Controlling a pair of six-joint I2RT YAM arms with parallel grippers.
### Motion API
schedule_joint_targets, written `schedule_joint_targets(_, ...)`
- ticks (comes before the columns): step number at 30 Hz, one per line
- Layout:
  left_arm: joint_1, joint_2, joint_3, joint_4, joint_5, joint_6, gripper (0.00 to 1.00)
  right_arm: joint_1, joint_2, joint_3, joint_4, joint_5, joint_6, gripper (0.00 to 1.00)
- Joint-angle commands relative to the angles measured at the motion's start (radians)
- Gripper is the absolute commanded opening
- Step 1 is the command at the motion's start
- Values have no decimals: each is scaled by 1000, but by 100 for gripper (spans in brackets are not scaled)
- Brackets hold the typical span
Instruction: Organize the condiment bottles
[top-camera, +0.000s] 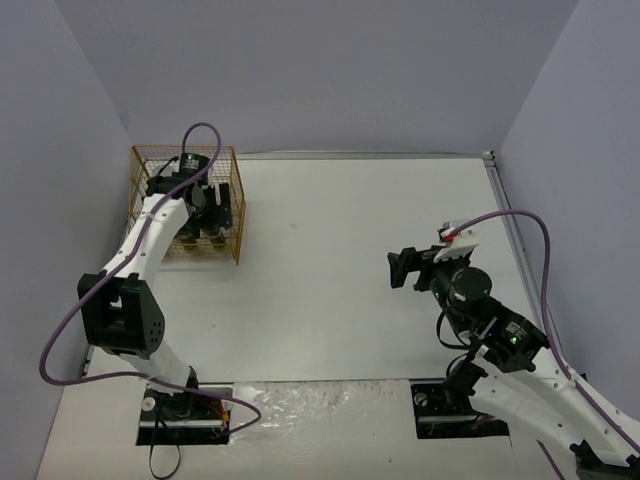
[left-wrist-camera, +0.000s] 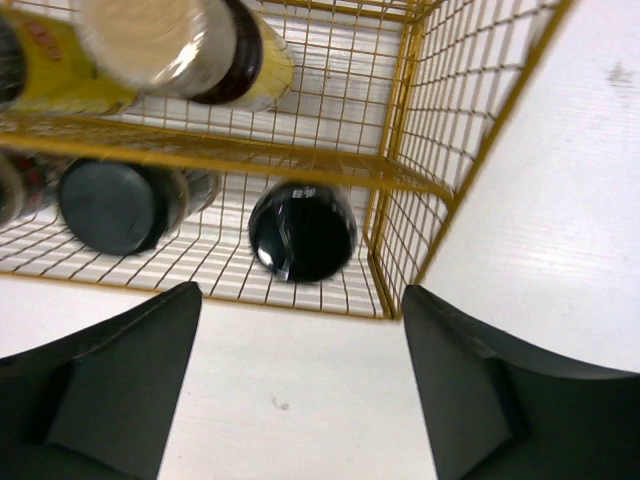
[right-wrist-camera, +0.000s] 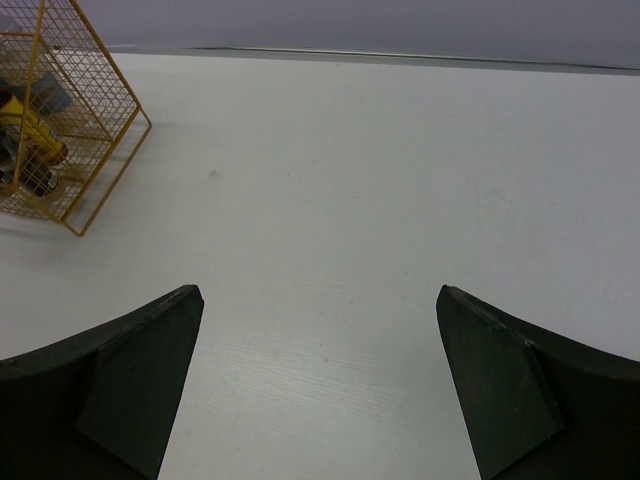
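My left tool (left-wrist-camera: 300, 300) hangs wide open and holding nothing at the wire basket (left-wrist-camera: 400, 180) in the bench's (top-camera: 330, 250) far-left corner. The condiment bottles (left-wrist-camera: 115, 205) sit inside it, a few cut off and blurry. My right tool (right-wrist-camera: 320, 300) is open too, with lots of bench around it.

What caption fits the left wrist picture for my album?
Open left fingers near black-lidded jars in a yellow wire basket.

Even bright light; soft shadows; left wrist view blurred.
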Motion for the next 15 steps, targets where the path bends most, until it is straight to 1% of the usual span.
schedule_joint_targets(1,-3,-250,44,-30,-29,11,85,-6,-25,54,63,53,-4,100)
schedule_joint_targets(6,-1,-527,-82,5,-138,45,97,-6,-53,82,59,133,12,100)
schedule_joint_targets(9,0,-689,-180,39,-169,63,97,-6,-73,99,56,148,-12,100)
schedule_joint_targets(13,-2,-863,-293,88,-214,82,97,-6,-92,107,52,156,-36,100)
schedule_joint_targets(15,0,-923,-362,105,-226,82,97,-6,-110,100,52,176,-32,100)
